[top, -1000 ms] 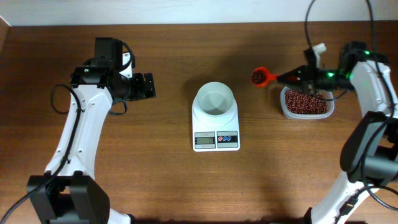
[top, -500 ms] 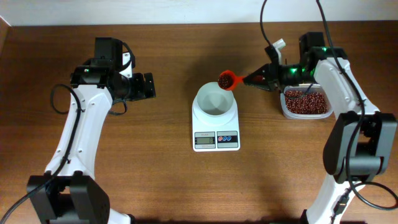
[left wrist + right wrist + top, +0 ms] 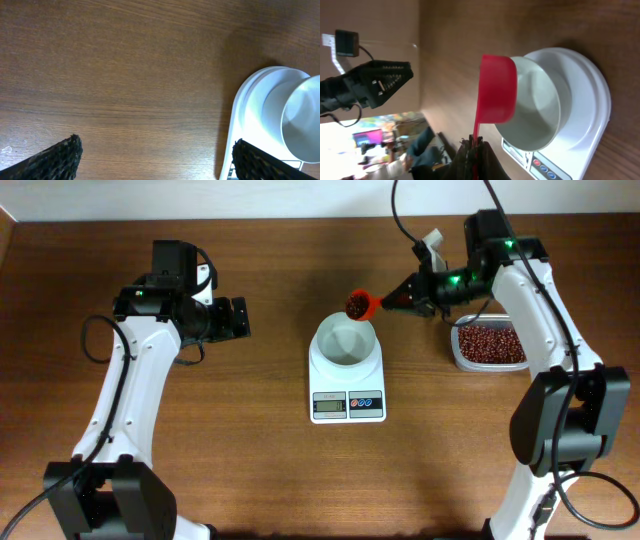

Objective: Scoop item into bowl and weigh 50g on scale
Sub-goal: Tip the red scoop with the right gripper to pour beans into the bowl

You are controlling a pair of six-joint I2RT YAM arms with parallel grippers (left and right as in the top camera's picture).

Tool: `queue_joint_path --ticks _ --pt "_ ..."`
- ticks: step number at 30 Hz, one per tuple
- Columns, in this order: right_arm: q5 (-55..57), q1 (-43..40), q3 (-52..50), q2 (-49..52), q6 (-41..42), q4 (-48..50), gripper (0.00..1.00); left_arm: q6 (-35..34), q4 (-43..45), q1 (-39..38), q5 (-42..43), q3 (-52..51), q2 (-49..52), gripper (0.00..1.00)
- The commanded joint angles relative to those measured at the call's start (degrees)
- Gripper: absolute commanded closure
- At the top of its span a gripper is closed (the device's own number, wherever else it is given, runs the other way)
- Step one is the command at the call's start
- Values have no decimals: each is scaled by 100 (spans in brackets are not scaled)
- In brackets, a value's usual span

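R pincer (image 3: 398,303) pinches red scoop (image 3: 367,307) by handle, beans (image 3: 355,303) aboard, over far rim of bowl (image 3: 345,342) on scale (image 3: 347,383), mid counter (image 3: 260,440). Next, I judge: tip wrist, pour slowly. L pincer (image 3: 240,318) spread, idle.

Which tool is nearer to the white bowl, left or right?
Right. The right tool holds a red scoop at the far rim of the bowl; the open left tool is well away to its left.

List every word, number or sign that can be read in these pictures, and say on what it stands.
No text can be read anywhere.
White rectangular digital kitchen scale, grey LCD display: digits too small to read.
Red and blue round buttons: any marks too small.
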Motion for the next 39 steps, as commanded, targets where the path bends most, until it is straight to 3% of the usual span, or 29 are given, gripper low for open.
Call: queue_joint_path --ticks 1,9,21,24,31,39 --pt "761 118 660 28 -74 -437 96 -13 -11 0 -20 -17 42 1" --pt "1910 605 1014 28 -203 -1067 96 -13 -11 0 -20 -17 42 1" --pt "3875 1464 1036 28 -264 -1108 96 -13 -11 -13 -20 -17 42 1" --pt "3888 1635 1224 28 -533 -1152 96 -13 -11 -15 -20 -17 42 1" --pt "5215 2131 2024 28 -1056 -1563 96 -13 -11 -13 -20 -17 42 1" --pt "6393 2691 2070 31 -1486 -1576 96 -13 -11 -11 -20 -17 42 1"
